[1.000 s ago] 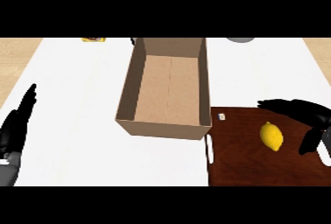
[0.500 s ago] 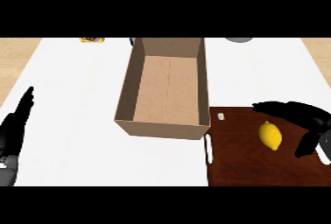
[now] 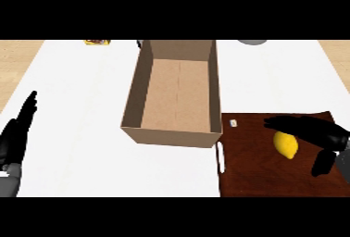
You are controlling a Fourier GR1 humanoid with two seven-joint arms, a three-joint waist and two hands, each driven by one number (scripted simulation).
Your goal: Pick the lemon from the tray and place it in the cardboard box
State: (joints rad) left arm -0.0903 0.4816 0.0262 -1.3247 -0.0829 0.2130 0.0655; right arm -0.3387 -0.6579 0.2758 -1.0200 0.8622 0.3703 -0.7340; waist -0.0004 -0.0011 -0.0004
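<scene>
A yellow lemon (image 3: 286, 144) lies on the dark brown tray (image 3: 256, 176) at the lower right. My right hand (image 3: 313, 131) hovers over it, fingers reaching left past the lemon's top and thumb hanging down to its right; the hand is open and not closed round the lemon. The open cardboard box (image 3: 176, 95) stands in the middle, just left of the tray, with nothing in it. At the left edge my left hand (image 3: 16, 134) rests open, fingers pointing up.
A white handle (image 3: 220, 157) runs along the tray's left edge, with a small white piece (image 3: 234, 123) near its top left corner. A yellow item (image 3: 97, 41) and a grey object (image 3: 253, 41) sit at the counter's far edge.
My right hand has moved left and down over the tray, bringing its fingers above the lemon. The lemon, box and left hand stay where they were.
</scene>
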